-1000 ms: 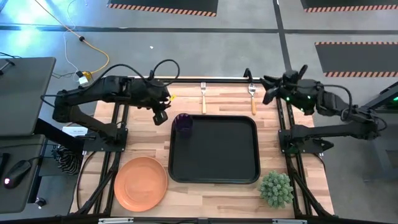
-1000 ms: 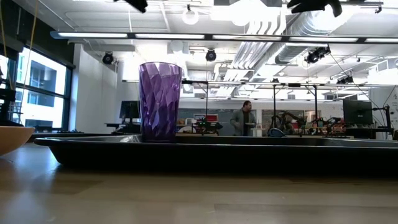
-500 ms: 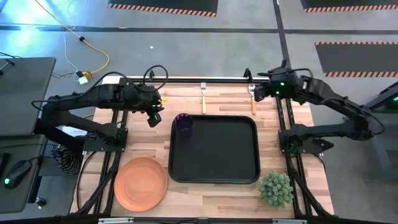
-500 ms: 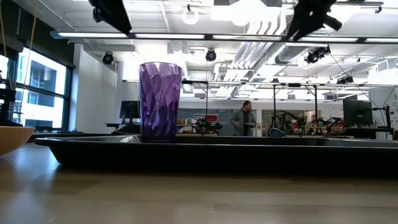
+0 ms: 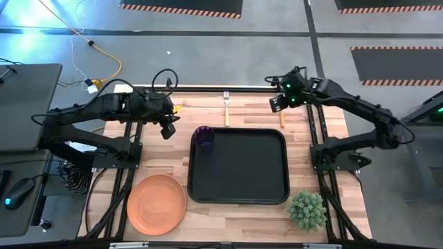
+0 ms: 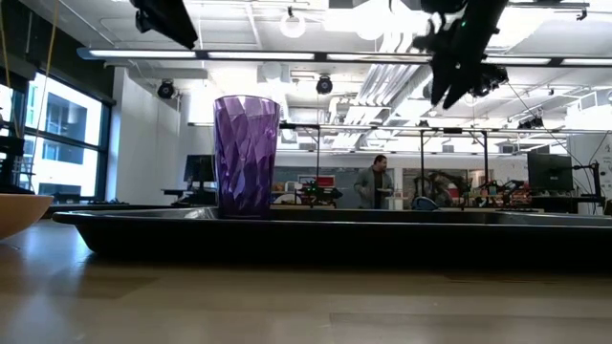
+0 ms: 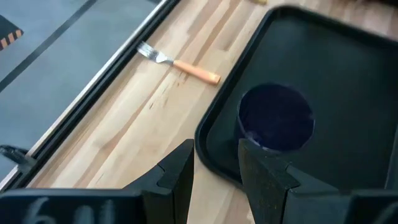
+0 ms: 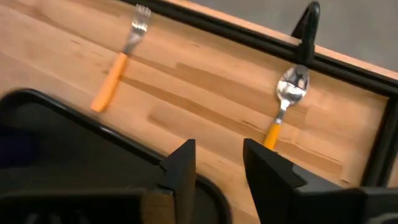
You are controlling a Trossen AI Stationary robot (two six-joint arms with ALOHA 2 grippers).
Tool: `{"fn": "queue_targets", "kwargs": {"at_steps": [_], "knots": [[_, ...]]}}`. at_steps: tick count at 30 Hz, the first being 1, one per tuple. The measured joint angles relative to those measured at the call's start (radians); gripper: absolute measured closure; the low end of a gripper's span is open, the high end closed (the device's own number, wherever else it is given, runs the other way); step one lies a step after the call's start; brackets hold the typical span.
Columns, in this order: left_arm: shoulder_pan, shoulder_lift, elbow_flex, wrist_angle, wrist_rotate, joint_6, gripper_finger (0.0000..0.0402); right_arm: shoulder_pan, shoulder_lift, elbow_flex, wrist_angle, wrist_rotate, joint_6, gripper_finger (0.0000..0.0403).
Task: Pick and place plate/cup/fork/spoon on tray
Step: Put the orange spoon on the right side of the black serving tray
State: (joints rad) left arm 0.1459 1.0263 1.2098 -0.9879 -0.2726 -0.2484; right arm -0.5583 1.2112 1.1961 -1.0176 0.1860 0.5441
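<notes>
One of the four pieces is on the large black rectangular tray (image 5: pixel 239 166): the small translucent purple plastic cup (image 5: pixel 203 137) stands upright in the tray corner nearest the left arm, at the counter's far side; three remain off it. The slim fork with silver tines and pale orange handle (image 5: pixel 226 108) and the slim spoon with silver bowl and orange handle (image 5: pixel 281 111) lie on the bare wood of the counter (image 5: pixel 325 180) between the tray's far rim and the counter's far edge, well apart; the round orange-terracotta plate (image 5: pixel 157 202) rests near the counter's near left corner. The right gripper (image 5: pixel 278 104) hangs above the spoon, fingers (image 8: pixel 181 167) apart and empty, placed, I judge, to descend on its handle; the left gripper (image 5: pixel 167 128) hovers just beside the tray's far left corner, fingers (image 7: pixel 179 172) apart and empty. A small green potted plant (image 5: pixel 307 209) sits at the near right corner.
</notes>
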Motion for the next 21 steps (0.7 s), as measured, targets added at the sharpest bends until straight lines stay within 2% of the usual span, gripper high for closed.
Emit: {"fn": "queue_targets", "kwargs": {"at_steps": [9,21], "knots": [[0.000,0.000,0.000,0.051,-0.011,0.034,0.0284,-0.080,0.139,0.000,-0.026,-0.034,-0.023,0.0195],[0.083,0.000,0.000,0.071,-0.029,0.042,0.0284,-0.221,0.351,0.000,-0.048,-0.140,-0.074,0.0191]]}}
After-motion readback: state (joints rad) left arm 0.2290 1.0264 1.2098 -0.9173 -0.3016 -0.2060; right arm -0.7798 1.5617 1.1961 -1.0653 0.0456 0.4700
